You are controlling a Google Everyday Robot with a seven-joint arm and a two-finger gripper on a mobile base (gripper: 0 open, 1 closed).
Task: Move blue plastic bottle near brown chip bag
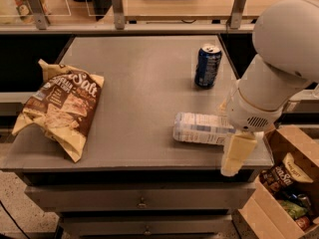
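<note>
The blue plastic bottle (pixel 202 128) lies on its side on the grey table (pixel 139 78), near the front right. Its right end is hidden behind my arm. The brown chip bag (pixel 60 108), with white "Salt" lettering, lies at the table's left front, far from the bottle. My gripper (pixel 235 155) hangs from the white arm at the table's front right corner, right beside the bottle's hidden right end with its fingers just above the table top.
A dark blue soda can (pixel 207 65) stands upright behind the bottle at the right. An open cardboard box (pixel 279 193) of snack bags sits on the floor to the right of the table. Rails and shelving run along the back.
</note>
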